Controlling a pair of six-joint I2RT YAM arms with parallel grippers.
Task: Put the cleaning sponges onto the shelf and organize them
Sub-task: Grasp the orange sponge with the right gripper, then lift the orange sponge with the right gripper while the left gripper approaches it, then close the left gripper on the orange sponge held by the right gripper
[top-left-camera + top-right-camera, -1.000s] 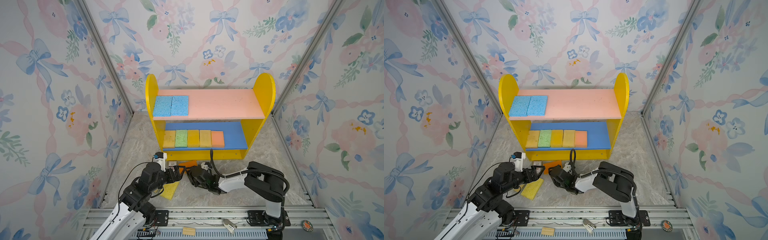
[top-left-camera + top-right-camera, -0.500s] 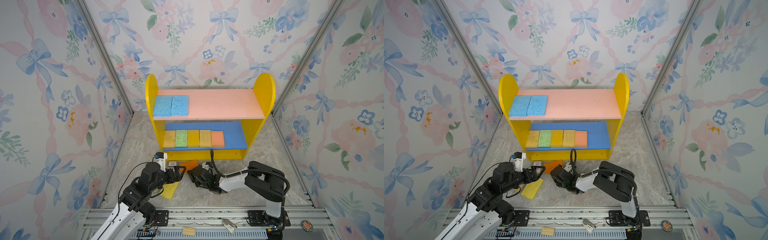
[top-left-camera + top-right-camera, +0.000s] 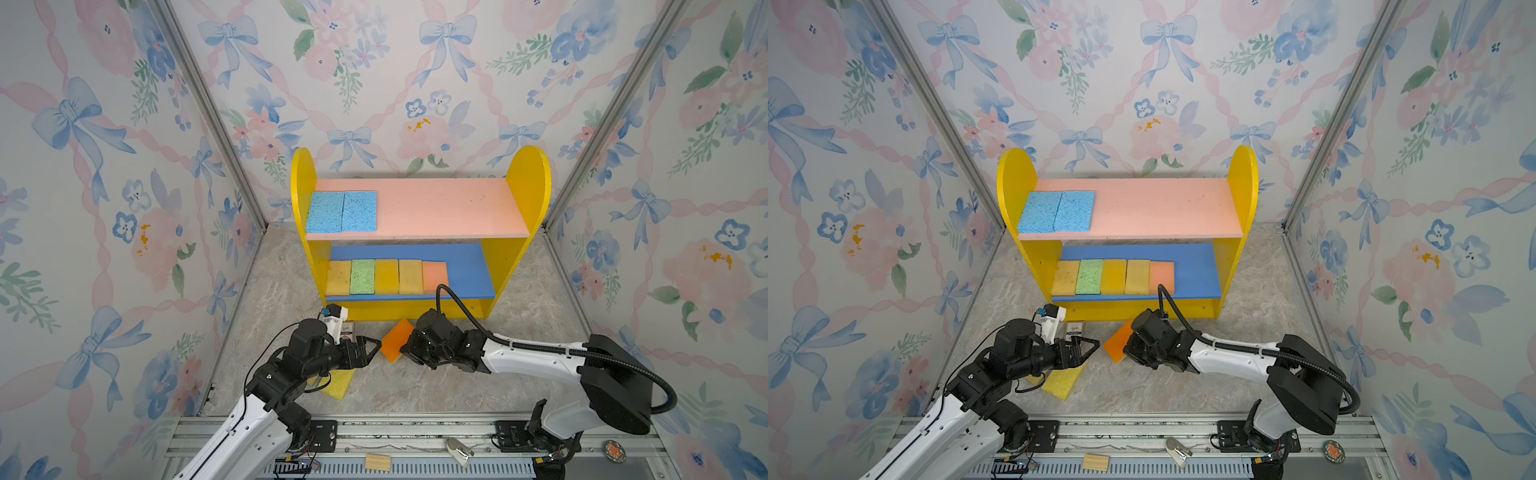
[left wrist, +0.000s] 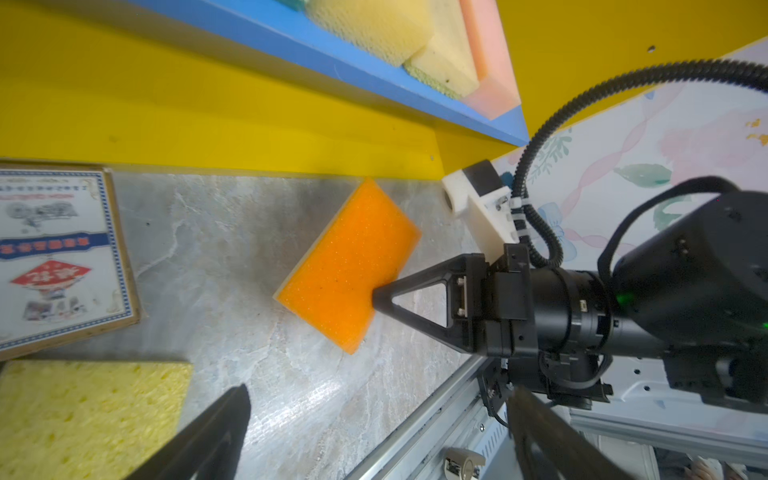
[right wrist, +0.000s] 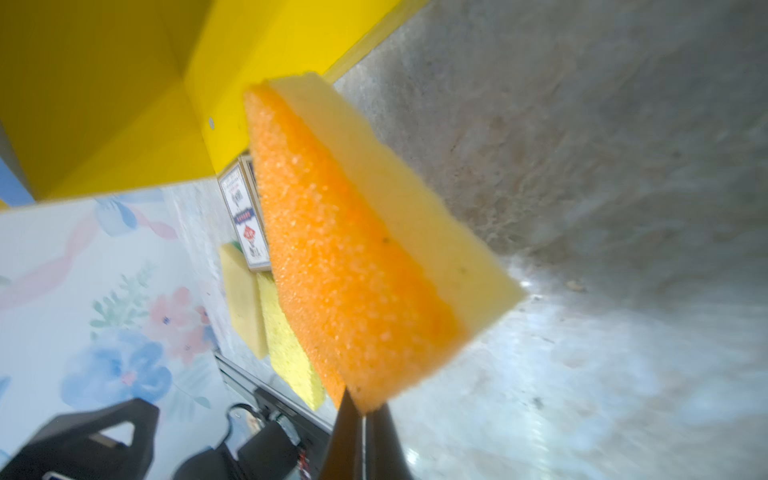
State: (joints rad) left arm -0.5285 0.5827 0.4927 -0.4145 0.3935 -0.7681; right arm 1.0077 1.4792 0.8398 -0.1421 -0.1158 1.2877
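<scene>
Orange sponge (image 4: pixel 349 266), edge pinched in right jaws

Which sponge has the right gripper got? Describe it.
Find the yellow-sided shelf. In front of its base the right gripper is shut on the orange sponge. Orange over a pale yellow backing sets it apart from the plain yellow sponge nearby.

Both arms are wearing white shells between black round joints. On the right arm (image 3: pixel 536 360) a black ribbed hose (image 4: pixel 534 143) is running, zip-tied, to a white camera housing (image 4: pixel 478 199). In both top views it is arching from the wrist toward twelve o'clock. Its black jaws are showing hollow triangular frames with silver screws (image 4: pixel 460 281), and green lights (image 4: pixel 625 298) are glowing behind. The left arm (image 3: pixel 241 428) is carrying a thin black cable (image 3: pixel 266 353).
</scene>
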